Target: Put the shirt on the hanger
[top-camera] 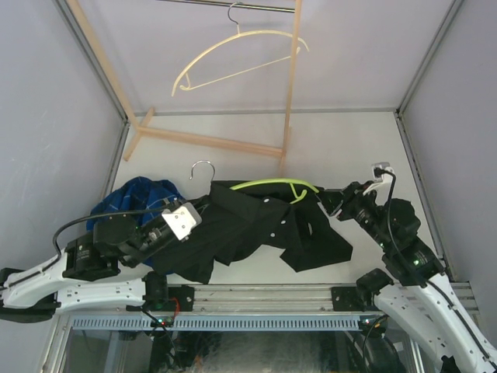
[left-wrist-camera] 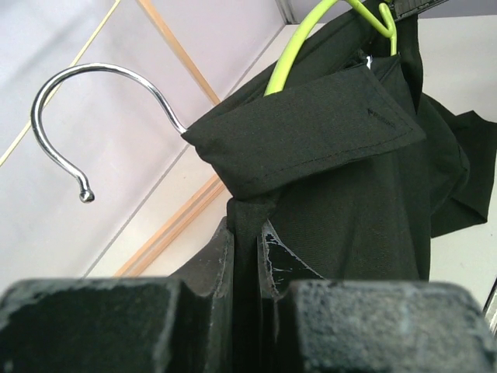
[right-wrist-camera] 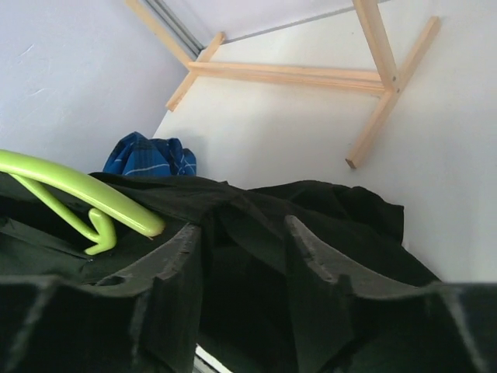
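The black shirt (top-camera: 264, 229) lies bunched across the table's front middle. The lime-green hanger (top-camera: 273, 184) runs along its top edge, and the metal hook (top-camera: 203, 166) sticks out to the left. My left gripper (top-camera: 199, 208) is shut on a fold of the shirt (left-wrist-camera: 342, 202) just below the collar (left-wrist-camera: 311, 132). The hook (left-wrist-camera: 66, 93) and the green arm (left-wrist-camera: 291, 54) are raised ahead of it. My right gripper (top-camera: 328, 200) is opening, its fingers just over a thick fold of the shirt (right-wrist-camera: 248, 225). The hanger's end (right-wrist-camera: 116, 206) lies just left of the left finger (right-wrist-camera: 175, 249).
A blue plaid shirt (top-camera: 136, 198) is heaped at the left, behind my left arm; it also shows in the right wrist view (right-wrist-camera: 151, 155). A wooden rack frame (top-camera: 210, 141) stands at the back, and a cream hanger (top-camera: 233, 54) hangs from its rail.
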Robot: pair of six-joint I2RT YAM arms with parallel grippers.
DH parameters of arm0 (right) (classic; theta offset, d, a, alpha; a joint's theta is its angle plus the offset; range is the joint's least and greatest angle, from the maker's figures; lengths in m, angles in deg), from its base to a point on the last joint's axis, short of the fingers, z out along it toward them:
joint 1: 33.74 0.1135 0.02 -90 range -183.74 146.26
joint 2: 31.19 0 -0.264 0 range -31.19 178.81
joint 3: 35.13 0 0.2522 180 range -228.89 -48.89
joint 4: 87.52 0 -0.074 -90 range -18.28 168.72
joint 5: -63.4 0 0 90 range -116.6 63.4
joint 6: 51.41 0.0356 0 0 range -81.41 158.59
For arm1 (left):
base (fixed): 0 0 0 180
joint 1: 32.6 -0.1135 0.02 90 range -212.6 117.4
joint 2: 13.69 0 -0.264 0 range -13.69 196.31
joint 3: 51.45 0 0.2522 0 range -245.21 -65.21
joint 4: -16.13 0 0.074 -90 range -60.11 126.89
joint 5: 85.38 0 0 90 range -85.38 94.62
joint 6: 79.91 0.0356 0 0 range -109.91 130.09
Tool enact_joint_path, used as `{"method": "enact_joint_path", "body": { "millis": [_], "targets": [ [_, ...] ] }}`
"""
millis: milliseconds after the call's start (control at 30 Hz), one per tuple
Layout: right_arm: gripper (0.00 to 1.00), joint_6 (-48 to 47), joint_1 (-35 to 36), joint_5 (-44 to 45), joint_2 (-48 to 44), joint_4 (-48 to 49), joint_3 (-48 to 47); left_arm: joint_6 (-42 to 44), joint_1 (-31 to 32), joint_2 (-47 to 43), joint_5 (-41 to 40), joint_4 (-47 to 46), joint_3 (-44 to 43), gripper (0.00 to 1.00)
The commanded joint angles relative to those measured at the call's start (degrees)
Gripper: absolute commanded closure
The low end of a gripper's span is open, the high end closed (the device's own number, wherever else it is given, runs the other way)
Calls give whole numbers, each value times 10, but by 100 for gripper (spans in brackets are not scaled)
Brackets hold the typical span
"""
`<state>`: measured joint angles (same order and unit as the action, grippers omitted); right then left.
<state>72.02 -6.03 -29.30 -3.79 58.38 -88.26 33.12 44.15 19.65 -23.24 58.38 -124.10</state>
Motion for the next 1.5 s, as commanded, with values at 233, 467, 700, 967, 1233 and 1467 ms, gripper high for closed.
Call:
{"method": "enact_joint_path", "body": {
  "millis": [233, 467, 700, 967, 1233, 1467],
  "targets": [
    [44, -97, -40, 104, -138, -114, -35, 2, -5, -47, -92, -39, -10, 100],
    [42, -199, -39, -56, -166, -128, -69, -6, -5, -34, -98, -33, -13, 100],
    [41, -229, -39, -191, -138, -69, -80, -7, -5, -29, -58, -40, -9, 100],
    [43, -265, -39, -387, 22, -19, -210, 0, -5, 5, 23, -17, -21, 100],
    [44, -265, -20, -435, 143, -14, -268, 6, -5, 41, 58, -18, -22, 100],
    [44, -333, 61, -441, 237, -68, -302, 45, -5, 58, 135, 21, -45, 99]
  ]
}}
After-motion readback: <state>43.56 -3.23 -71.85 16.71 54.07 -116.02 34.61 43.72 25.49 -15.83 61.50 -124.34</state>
